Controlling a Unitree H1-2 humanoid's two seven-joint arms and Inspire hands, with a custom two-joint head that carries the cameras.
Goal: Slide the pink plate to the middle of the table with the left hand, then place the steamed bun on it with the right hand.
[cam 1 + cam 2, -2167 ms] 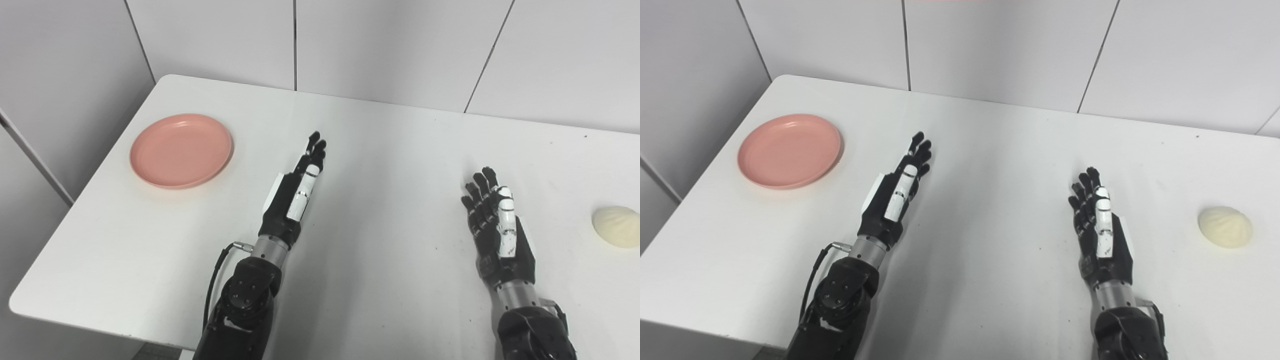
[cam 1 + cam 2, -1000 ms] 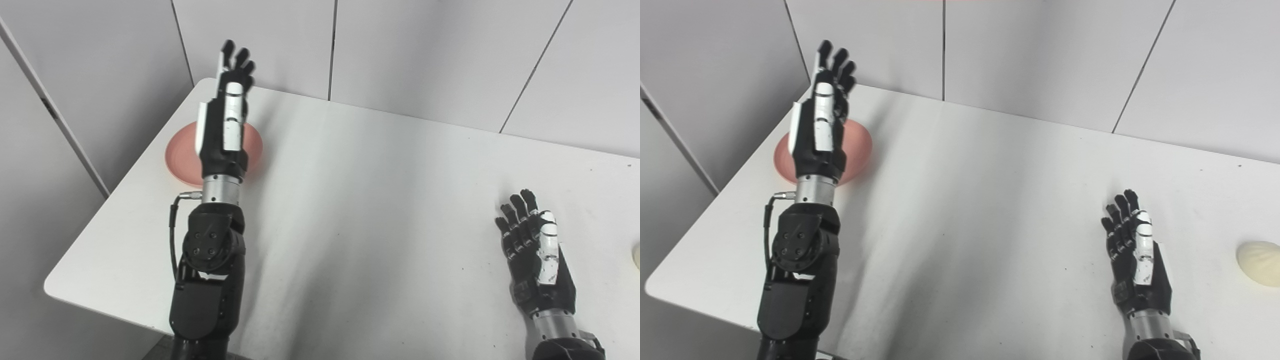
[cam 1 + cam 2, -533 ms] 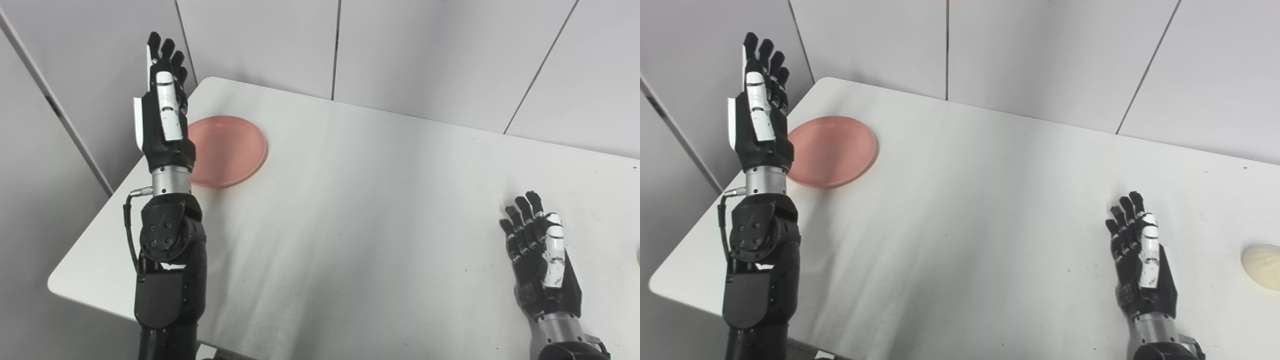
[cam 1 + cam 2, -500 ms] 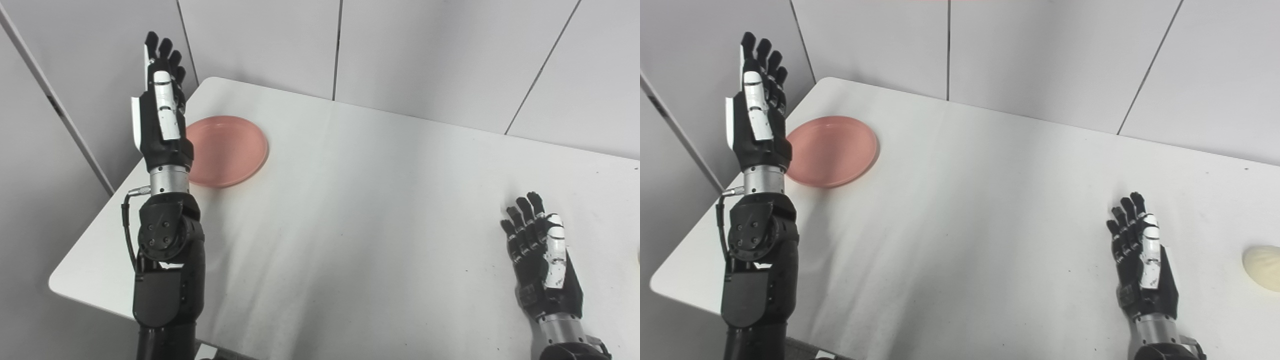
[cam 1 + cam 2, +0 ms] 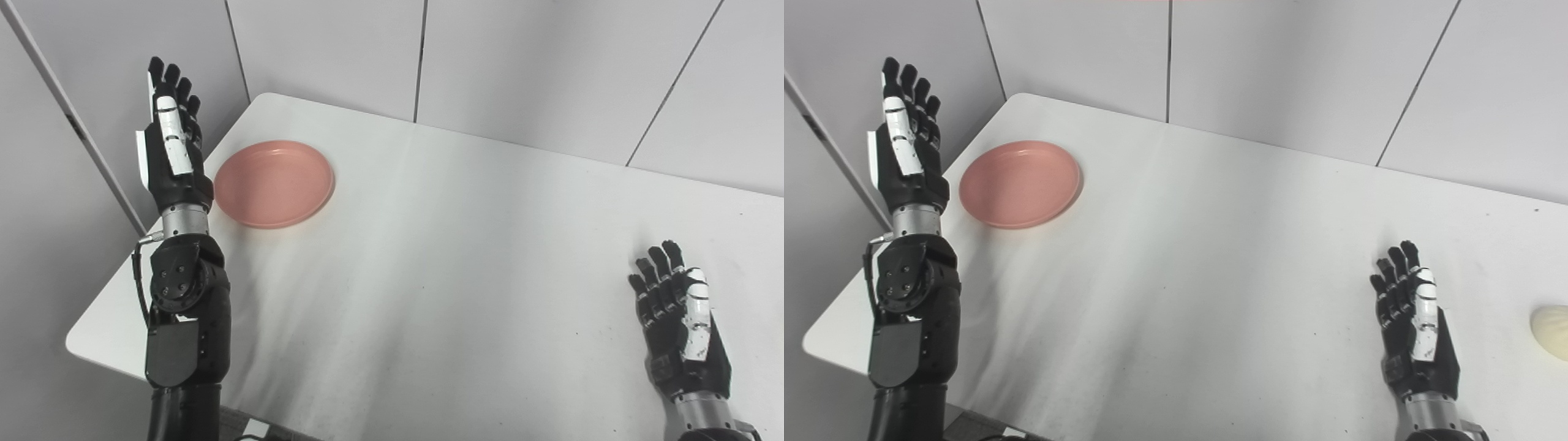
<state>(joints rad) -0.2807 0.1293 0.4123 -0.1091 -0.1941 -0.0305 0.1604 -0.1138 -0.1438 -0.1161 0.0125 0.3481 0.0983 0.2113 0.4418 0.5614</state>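
Observation:
The pink plate [image 5: 274, 182] lies empty near the table's far left corner. My left hand [image 5: 173, 147] is raised above the table's left edge, just left of the plate, open with its fingers straight up and not touching it. My right hand [image 5: 681, 320] rests open and flat near the front right of the table. The cream steamed bun [image 5: 1551, 327] shows only in the right eye view, at the right edge, to the right of my right hand and apart from it.
The white table [image 5: 465, 257] runs up to grey wall panels [image 5: 527, 67] at the back. Its left edge [image 5: 131, 257] drops off right under my raised left forearm. Another grey panel [image 5: 55, 184] stands on the left.
My left arm has lifted off the table and swung left, from right of the plate to beside its left rim. The camera has turned left. The right hand, plate and bun lie still.

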